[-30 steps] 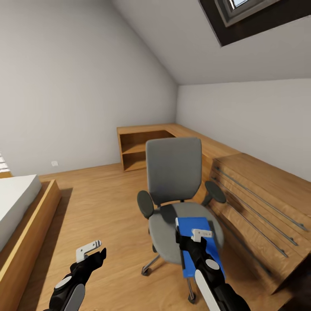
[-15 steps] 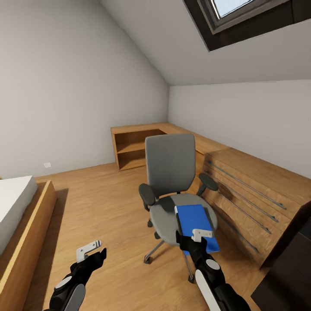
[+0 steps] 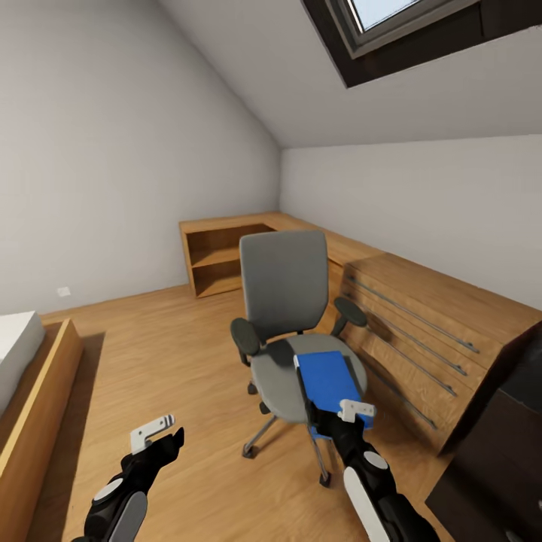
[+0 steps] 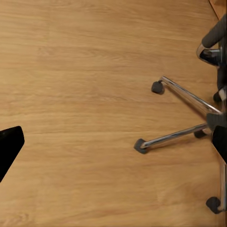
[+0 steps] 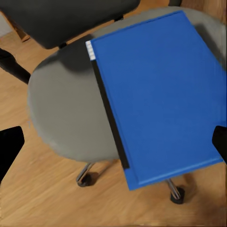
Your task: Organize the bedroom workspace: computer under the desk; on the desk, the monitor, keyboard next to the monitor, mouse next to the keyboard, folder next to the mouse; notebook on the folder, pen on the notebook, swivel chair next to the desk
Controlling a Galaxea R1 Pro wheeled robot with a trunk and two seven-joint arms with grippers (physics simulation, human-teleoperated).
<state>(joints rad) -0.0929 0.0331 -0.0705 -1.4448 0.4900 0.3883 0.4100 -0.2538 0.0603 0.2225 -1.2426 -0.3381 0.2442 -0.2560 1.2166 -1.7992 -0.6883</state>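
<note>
At far left your bed (image 3: 19,354) has slid toward the edge of the head view and shows less than a second ago; the camera has moved, not the furniture. Your left gripper (image 3: 154,440) hangs low over bare floor (image 4: 85,94), jaws apart and holding nothing. The swivel chair (image 3: 286,301) stands mid-room beside the light-wood chest (image 3: 421,331). The folder (image 5: 156,90) lies flat on its seat, one end overhanging the front edge. Your right gripper (image 3: 342,418) hovers over that near end, jaws spread wide and not gripping it. At far right a black desk (image 3: 497,467) has come into view. My judgement: the folder pickup is not yet done.
</note>
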